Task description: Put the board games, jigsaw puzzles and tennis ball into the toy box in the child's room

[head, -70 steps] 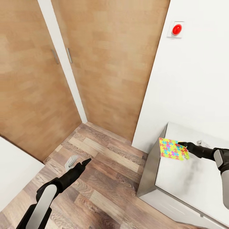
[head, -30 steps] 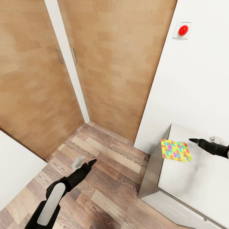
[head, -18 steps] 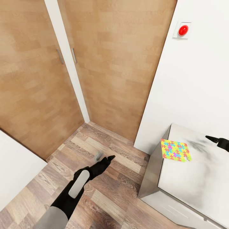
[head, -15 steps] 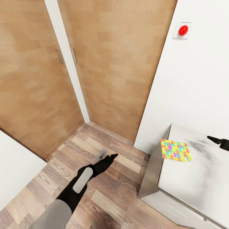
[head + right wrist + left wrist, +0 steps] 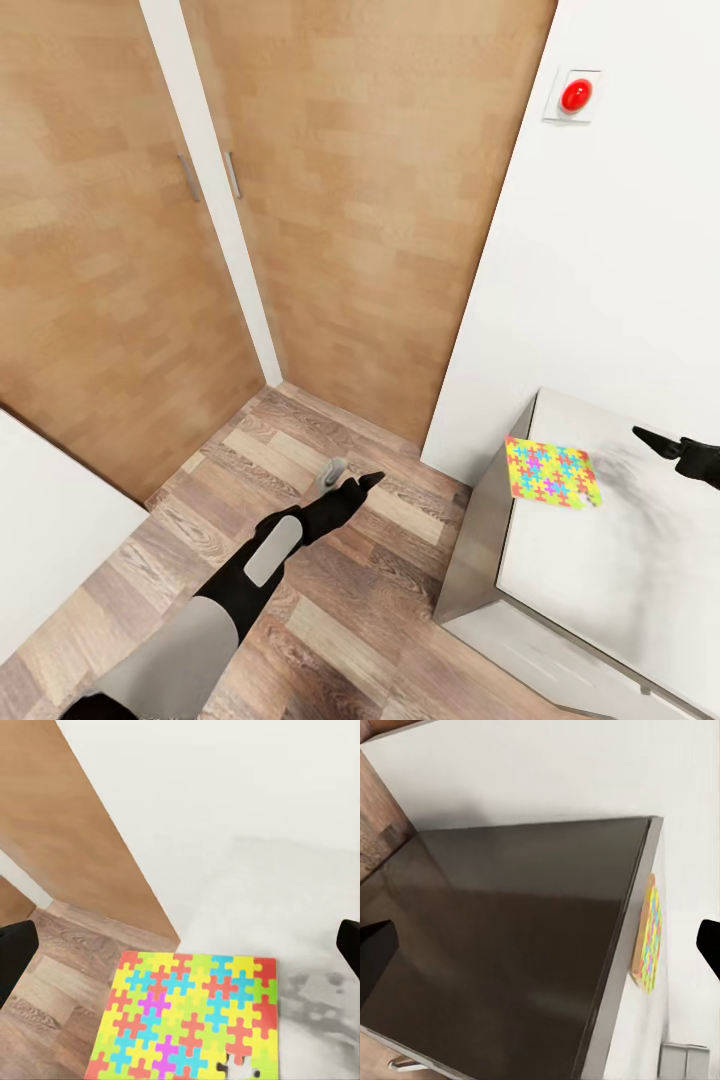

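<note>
Jigsaw puzzle (image 5: 551, 473): lies flat on the white table (image 5: 620, 580), at the corner nearest the wooden floor (image 5: 300, 560), one edge flush with or slightly over the table's rim. Sits ahead of and slightly below the right pincer (image 5: 668, 447), near but apart from it. From the right wrist camera, appears as a thin square board (image 5: 191, 1016) of bright interlocked pieces, with one piece missing at an edge.

Right pincer: empty, fingers spread wide; dark tips visible at both sides of the right wrist view. Hovers above the table, no contact with anything.

Left pincer (image 5: 345, 484): held out over the floor, beside the table's dark side panel (image 5: 502, 952) and well apart from the puzzle (image 5: 649, 934). Fingers parted, nothing held.

Handling judgement: likely light, stiff and very thin. Flat top surface offers no purchase for a straight-down pinch. Low profile against the table makes a side pinch difficult.

Recommended hold: take at the edge by the table's rim, one finger above and one below, where the board overhangs or can be slid outward. Keep grip firm; glossy face probably slippery. Keep level during lift to avoid flexing or loosening pieces near the gap.

Toy box location: cannot tell.
</note>
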{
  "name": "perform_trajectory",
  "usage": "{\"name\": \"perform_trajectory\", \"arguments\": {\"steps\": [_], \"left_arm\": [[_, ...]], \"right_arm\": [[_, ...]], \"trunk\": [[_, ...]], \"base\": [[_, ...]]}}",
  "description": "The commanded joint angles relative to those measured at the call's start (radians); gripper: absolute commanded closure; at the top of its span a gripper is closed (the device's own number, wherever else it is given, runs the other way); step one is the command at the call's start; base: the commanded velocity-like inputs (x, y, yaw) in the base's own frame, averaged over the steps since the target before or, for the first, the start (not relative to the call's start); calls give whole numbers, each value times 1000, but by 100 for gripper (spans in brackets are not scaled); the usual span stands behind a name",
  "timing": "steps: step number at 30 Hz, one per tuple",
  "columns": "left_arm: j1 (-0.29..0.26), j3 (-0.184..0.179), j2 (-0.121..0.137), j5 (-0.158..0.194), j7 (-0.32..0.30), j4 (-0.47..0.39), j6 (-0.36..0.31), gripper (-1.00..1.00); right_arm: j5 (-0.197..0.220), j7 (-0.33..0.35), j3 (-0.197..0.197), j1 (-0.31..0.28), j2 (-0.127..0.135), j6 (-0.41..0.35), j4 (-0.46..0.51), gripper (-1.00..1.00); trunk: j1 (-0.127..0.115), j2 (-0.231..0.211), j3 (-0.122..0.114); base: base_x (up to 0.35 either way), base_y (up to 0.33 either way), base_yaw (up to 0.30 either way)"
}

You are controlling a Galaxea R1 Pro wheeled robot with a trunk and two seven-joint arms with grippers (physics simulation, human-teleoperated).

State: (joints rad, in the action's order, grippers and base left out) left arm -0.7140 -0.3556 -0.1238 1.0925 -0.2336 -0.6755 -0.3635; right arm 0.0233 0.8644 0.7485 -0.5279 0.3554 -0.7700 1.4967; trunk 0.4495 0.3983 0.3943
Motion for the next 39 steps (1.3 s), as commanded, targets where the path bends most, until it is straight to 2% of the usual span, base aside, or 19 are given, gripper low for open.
{"name": "perform_trajectory", "arguments": {"steps": [1,9,27,31,32,39], "left_arm": [[-2,-2,0,8,-10,5,-3,-100],[-5,-4,1,9,-58,16,0,-100],[8,-2,4,8,-119,19,0,-100],[9,-4,4,2,-155,20,0,-100],[9,-6,4,-3,-180,23,1,-100],[10,-10,3,-8,-195,25,4,-100]], "right_arm": [[4,5,1,3,-7,-11,16,-100],[9,9,-1,14,-28,-50,63,-100],[10,11,-6,18,-37,-105,85,-100],[10,11,-6,18,-37,-108,86,-100],[10,11,-6,18,-38,-109,87,-100],[10,12,-7,19,-38,-110,95,-100]], "trunk": [[1,2,2],[1,2,2],[1,2,2],[1,2,2],[1,2,2],[1,2,2]], "base": [[0,0,0],[0,0,0],[4,27,-34],[128,111,-170],[229,118,-92],[248,110,-54]]}}
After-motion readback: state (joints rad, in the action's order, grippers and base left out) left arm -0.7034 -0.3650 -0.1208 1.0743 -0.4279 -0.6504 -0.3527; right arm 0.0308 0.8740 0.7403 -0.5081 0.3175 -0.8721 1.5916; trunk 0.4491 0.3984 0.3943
